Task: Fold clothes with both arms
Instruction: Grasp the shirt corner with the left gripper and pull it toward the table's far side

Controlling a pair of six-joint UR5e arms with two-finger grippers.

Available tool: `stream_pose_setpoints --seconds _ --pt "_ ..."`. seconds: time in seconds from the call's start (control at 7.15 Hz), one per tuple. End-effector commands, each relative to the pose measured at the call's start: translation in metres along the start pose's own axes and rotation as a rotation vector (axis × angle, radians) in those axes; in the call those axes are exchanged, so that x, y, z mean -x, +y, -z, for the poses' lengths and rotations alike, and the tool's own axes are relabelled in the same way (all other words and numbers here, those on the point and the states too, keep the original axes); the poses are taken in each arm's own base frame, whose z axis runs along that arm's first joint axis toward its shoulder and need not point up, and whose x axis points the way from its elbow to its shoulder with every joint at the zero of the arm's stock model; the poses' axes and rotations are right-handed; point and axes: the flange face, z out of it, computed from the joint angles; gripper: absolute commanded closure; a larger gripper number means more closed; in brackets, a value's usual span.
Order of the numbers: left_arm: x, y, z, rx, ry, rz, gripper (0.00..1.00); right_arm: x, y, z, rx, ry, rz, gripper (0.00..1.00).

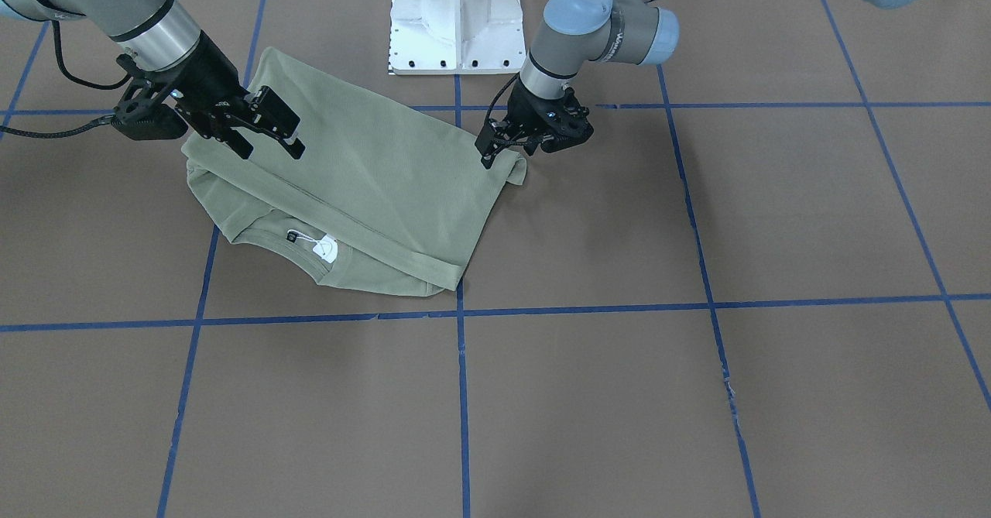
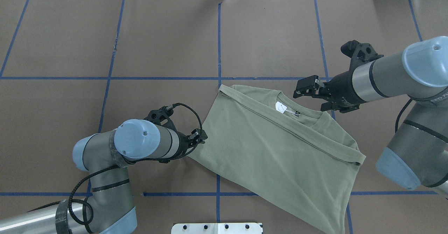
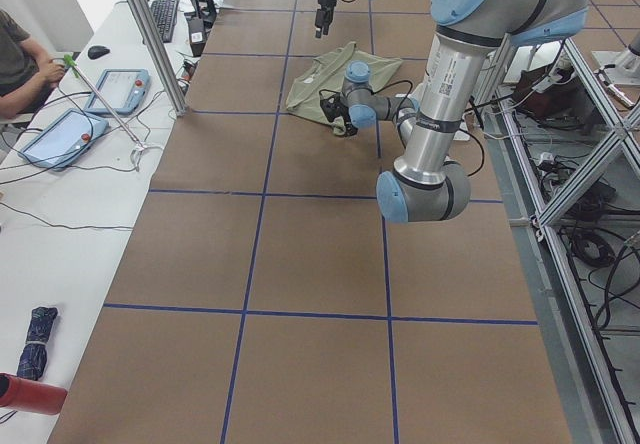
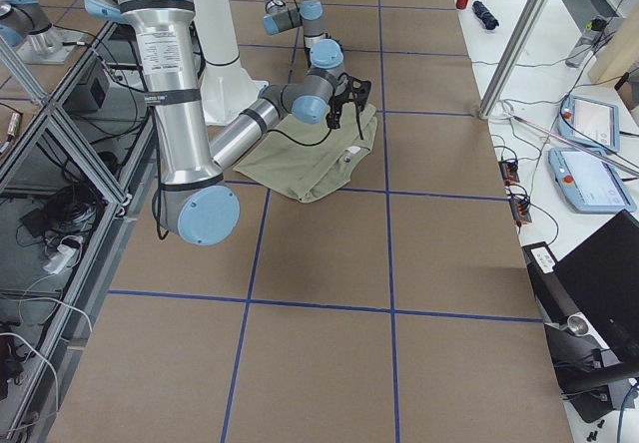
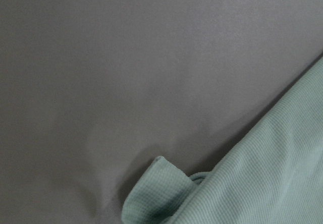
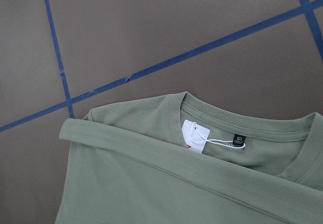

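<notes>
On your left in the overhead view, the left gripper (image 2: 200, 136) sits low at the shirt's corner. Its fingers are spread wide and just starting to close, but you cannot tell whether they have hold of the cloth. The wrist view shows that corner curled up off the brown table (image 2: 157, 34). The green shirt (image 2: 280, 150) lies folded across the middle, skewed to the blue tape lines (image 2: 218, 45). Its collar (image 2: 304, 113) and white tag (image 2: 281, 107) are on the far side from the robot. On your right, the right gripper (image 2: 302, 89) hovers just beyond the collar, with its fingers spread wide and holding nothing.
</notes>
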Motion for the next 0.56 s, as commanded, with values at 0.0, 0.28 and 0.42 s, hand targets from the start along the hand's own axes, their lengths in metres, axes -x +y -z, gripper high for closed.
stream_pose_setpoints --seconds 0.0,0.28,0.42 --pt "0.0001 -0.0011 -0.0049 -0.005 -0.005 0.001 0.65 0.0000 0.0000 0.0002 0.005 0.000 -0.001 0.00" --pt "-0.0028 0.0007 -0.0004 0.000 0.004 -0.010 1.00 0.0006 0.0000 0.0019 0.003 -0.003 0.000 0.00" --pt "-0.0033 0.0001 0.0006 0.000 0.006 -0.010 1.00 0.0002 0.0004 0.0024 0.005 -0.003 0.000 0.00"
